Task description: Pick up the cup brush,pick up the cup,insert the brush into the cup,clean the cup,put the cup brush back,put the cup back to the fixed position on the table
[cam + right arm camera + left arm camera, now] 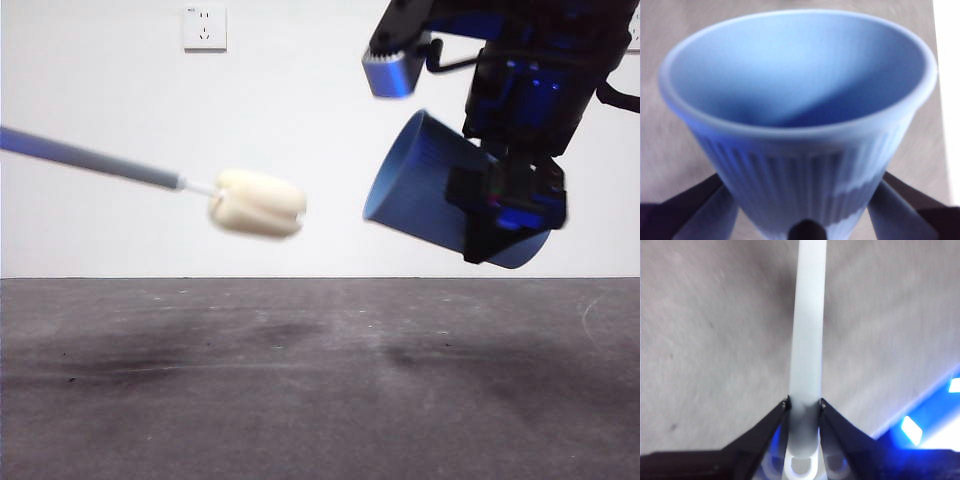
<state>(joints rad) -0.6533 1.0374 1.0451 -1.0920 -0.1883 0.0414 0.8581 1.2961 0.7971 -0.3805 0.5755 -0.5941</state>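
My right pincer point(805, 227) gripped the cup point(440, 190) near its base, both well above the counter point(320, 380), cup tipped w/ its mouth facing the cup brush point(255, 203). My left pincer point(804, 407) was clenched on the brush handle; sponge head sat just off the cup's rim, not inside. Brush's long axis pointed approx. at the mouth, so insertion looked like 1 straight push along it.
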